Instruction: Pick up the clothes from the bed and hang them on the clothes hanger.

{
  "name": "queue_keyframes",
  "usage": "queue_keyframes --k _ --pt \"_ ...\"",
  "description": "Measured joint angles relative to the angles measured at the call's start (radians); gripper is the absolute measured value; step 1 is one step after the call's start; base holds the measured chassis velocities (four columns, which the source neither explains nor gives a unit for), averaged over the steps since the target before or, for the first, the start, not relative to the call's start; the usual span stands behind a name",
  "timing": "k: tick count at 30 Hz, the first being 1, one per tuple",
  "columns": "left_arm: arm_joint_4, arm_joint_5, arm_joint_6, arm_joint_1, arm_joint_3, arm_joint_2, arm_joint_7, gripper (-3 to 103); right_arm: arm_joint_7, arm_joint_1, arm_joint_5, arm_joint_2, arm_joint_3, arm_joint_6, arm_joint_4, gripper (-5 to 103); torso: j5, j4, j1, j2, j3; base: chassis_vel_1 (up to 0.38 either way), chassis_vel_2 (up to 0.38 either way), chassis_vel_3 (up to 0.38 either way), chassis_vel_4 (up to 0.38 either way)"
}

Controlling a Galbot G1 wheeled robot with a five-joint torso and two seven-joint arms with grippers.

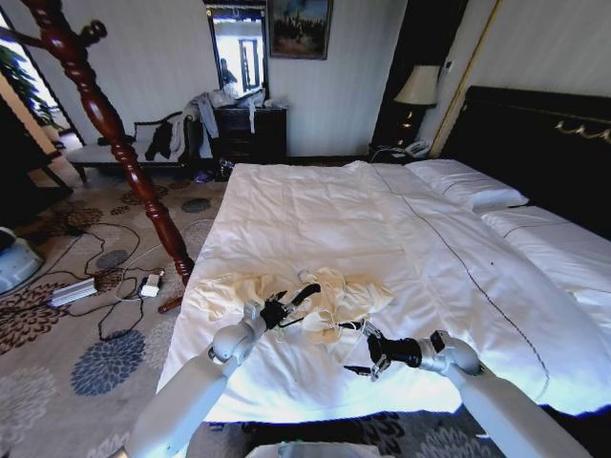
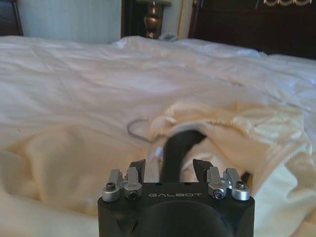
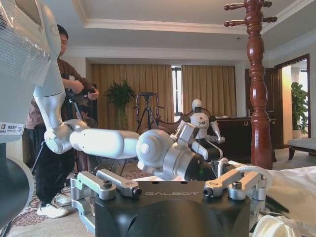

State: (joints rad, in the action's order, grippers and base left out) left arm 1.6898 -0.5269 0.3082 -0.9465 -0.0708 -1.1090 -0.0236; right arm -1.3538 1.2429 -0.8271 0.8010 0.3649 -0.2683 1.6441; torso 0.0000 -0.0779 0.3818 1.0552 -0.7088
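Note:
The cream-yellow clothes (image 1: 348, 296) lie crumpled on the near left part of the bed (image 1: 315, 205). My left gripper (image 1: 286, 307) hovers over their middle. In the left wrist view its fingers (image 2: 138, 169) stand apart on either side of one black arm of the clothes hanger (image 2: 175, 148), with small gaps showing. That arm runs into an opening of the clothes (image 2: 237, 133), and the silver hook (image 2: 138, 129) lies on the fabric beside it. My right gripper (image 1: 358, 353) is open just off the garment's near edge, pointing toward the left arm (image 3: 163, 153).
A reddish-brown wooden pole (image 1: 124, 143) stands on the carpet left of the bed. Cables and a power strip (image 1: 72, 291) lie on the floor near its foot. A bench with dark and grey garments (image 1: 172, 138) is at the far wall. The black headboard (image 1: 535, 134) is at the right.

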Motion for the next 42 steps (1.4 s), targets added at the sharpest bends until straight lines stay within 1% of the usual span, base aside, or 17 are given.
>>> queue_keyframes --k 4,6,8,11,13,15,18,19,26,31,32,34,37,38,42 --pt "-0.037 0.025 -0.005 0.011 -0.023 -0.021 -0.006 55 0.000 -0.001 0.000 0.001 -0.002 0.000 -0.003 100 -0.0001 -0.0001 0.000 0.000 0.000 0.000 0.000 0.000 0.000" --pt "-0.053 0.035 -0.006 0.018 -0.036 -0.030 -0.008 48 0.000 -0.001 0.000 0.001 -0.002 0.000 -0.007 100 0.0000 -0.0001 0.000 0.000 0.000 0.000 0.000 0.000 0.000" --pt "-0.060 0.038 -0.006 0.023 -0.043 -0.032 -0.008 48 0.000 -0.001 -0.001 0.001 -0.002 -0.001 -0.009 100 0.0000 0.0000 0.000 0.000 0.000 0.000 0.000 0.000 0.000" --pt "-0.080 0.047 -0.006 0.036 -0.054 -0.035 -0.006 41 -0.001 -0.002 -0.002 0.001 -0.001 -0.004 -0.016 100 0.0000 -0.0001 0.000 0.000 0.000 0.000 0.000 0.000 0.000" --pt "-0.086 0.050 -0.005 0.040 -0.059 -0.035 -0.004 40 -0.001 -0.004 -0.002 0.002 -0.001 -0.004 -0.019 100 0.0000 -0.0001 0.000 0.000 0.000 0.000 0.000 0.000 0.000" --pt "-0.093 0.053 0.001 0.046 -0.070 -0.034 -0.002 36 -0.002 -0.006 -0.002 0.005 -0.001 -0.006 -0.023 100 0.0000 0.0000 0.000 0.000 0.000 0.000 0.000 0.000 0.000" --pt "-0.097 0.055 0.006 0.050 -0.078 -0.032 -0.001 35 -0.002 -0.008 -0.002 0.005 -0.002 -0.006 -0.025 100 0.0000 -0.0001 0.000 0.000 0.000 0.000 0.000 0.000 0.000" --pt "-0.098 0.056 0.007 0.052 -0.081 -0.031 -0.001 32 -0.002 -0.009 -0.002 0.005 -0.003 -0.006 -0.026 100 0.0000 -0.0001 0.000 0.000 0.000 0.000 0.000 0.000 0.000" --pt "-0.107 0.057 0.026 0.072 -0.108 -0.020 0.013 40 -0.002 -0.012 -0.004 0.005 -0.003 -0.010 -0.031 100 -0.0001 -0.0001 0.000 0.000 0.000 0.000 0.000 0.000 0.000" --pt "-0.114 0.057 0.043 0.084 -0.125 -0.013 0.023 41 -0.002 -0.013 -0.005 0.003 -0.003 -0.010 -0.031 100 -0.0001 -0.0002 0.000 0.000 0.000 0.000 0.000 0.000 0.000" --pt "-0.117 0.057 0.047 0.085 -0.128 -0.013 0.024 38 -0.002 -0.013 -0.006 0.003 -0.003 -0.010 -0.031 100 -0.0001 -0.0001 0.000 0.000 0.000 0.000 0.000 0.000 0.000" --pt "-0.118 0.058 0.049 0.085 -0.129 -0.013 0.025 38 -0.002 -0.013 -0.006 0.003 -0.003 -0.010 -0.031 100 -0.0001 -0.0001 0.000 0.000 0.000 0.000 0.000 0.000 0.000" --pt "-0.117 0.071 0.048 0.083 -0.125 -0.013 0.028 22 0.002 -0.013 -0.006 0.005 -0.003 -0.011 -0.031 100 -0.0002 -0.0002 0.000 0.000 0.000 0.000 0.000 0.000 0.000" --pt "-0.115 0.077 0.046 0.082 -0.123 -0.012 0.028 19 0.005 -0.013 -0.006 0.006 -0.003 -0.012 -0.031 100 -0.0002 -0.0003 0.000 0.000 0.000 0.000 0.000 0.000 0.000" --pt "-0.105 0.113 0.029 0.080 -0.118 -0.006 0.037 19 0.017 -0.013 -0.006 0.009 -0.003 -0.015 -0.031 100 -0.0002 -0.0002 0.000 0.000 0.000 0.000 0.000 0.000 0.000"
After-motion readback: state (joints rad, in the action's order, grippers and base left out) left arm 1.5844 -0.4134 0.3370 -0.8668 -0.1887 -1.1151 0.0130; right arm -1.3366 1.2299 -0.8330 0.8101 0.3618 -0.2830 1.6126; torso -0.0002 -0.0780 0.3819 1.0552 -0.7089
